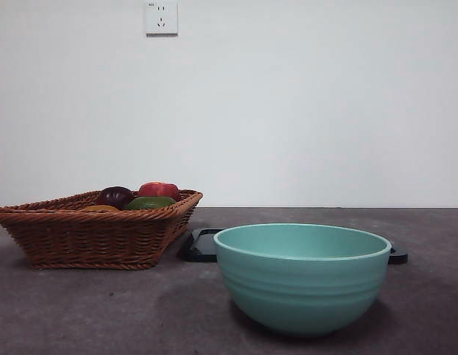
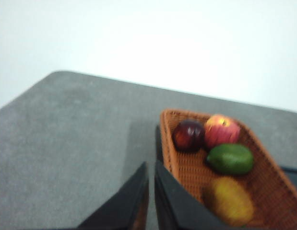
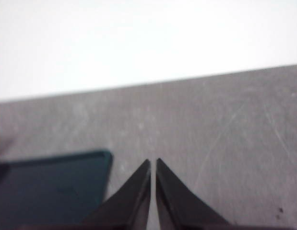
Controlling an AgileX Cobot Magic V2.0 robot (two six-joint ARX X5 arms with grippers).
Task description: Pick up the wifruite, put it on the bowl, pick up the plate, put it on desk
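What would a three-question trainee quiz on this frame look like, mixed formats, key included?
1. True or false: the small brownish-orange oval fruit already lies in the large mint-green ridged bowl.
2. Multiple choice: the flat dark rectangular plate lies A) inside the brown wicker basket, B) on the grey mottled desk behind the bowl, C) on top of the bowl.
3. Fill in: beside the brownish-orange fruit the basket holds a green fruit, a red apple and a dark ___ fruit.

Key: 1 false; 2 B; 3 purple.

right end effector (image 3: pixel 153 165): jaws together | desk (image 3: pixel 210 124) | dark plate (image 3: pixel 52 184) beside
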